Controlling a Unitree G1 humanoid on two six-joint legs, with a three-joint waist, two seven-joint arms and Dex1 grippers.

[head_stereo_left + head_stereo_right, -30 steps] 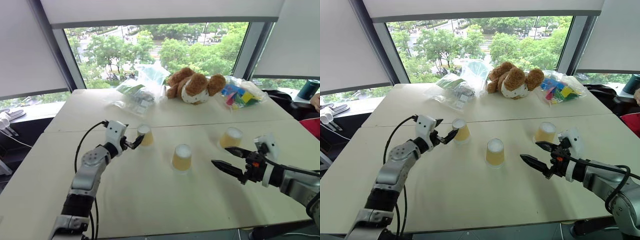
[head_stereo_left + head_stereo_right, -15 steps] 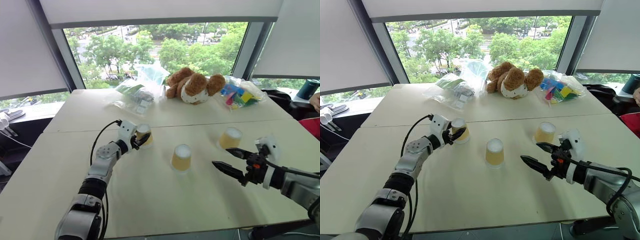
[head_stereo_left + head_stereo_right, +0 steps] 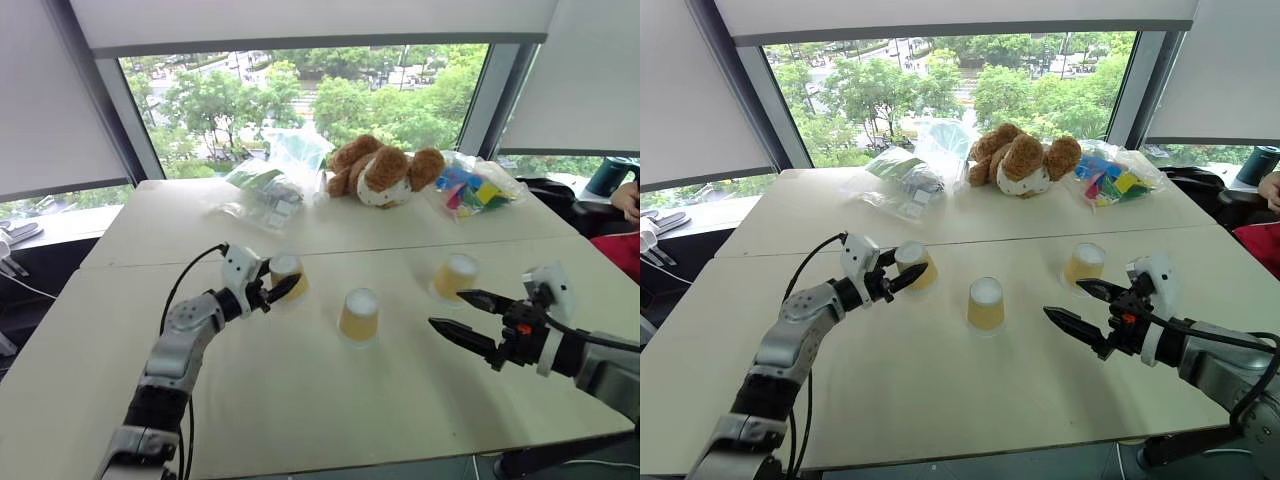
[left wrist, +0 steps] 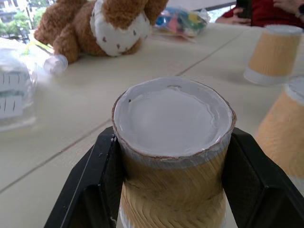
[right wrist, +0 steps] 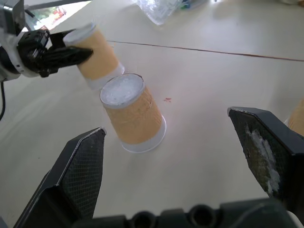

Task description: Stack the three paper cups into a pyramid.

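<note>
We look down over a wide cream table [image 3: 300, 400] set against a big window with green trees outside. Along its far edge lie a clear plastic bag [image 3: 275, 185], a brown teddy bear [image 3: 385, 175] and a bag of bright toy blocks [image 3: 475, 190].

Nearer to us three upside-down yellow paper cups stand apart in a loose row. The left cup [image 3: 287, 278] is clamped between the two black fingers of our left gripper [image 3: 272, 290]; in the left wrist view a finger presses on each side of it, just under its white base. In the right wrist view this cup leans and seems partly raised off the table, though we cannot be sure it is fully clear. The middle cup [image 3: 358, 315] stands free near the table's centre. The right cup [image 3: 455, 277] stands free farther right, well apart from the middle one.

Our right gripper [image 3: 462, 318] hovers well above the table on the near side of the right cup with its fingers spread wide, holding nothing.

We judge that the pyramid is only beginning: no two cups touch and nothing is stacked. The step in hand looks like carrying the left cup toward the middle one. The next move calls for setting it down upright right beside the middle cup to form the base, gently, as a paper cup crushes easily.
</note>
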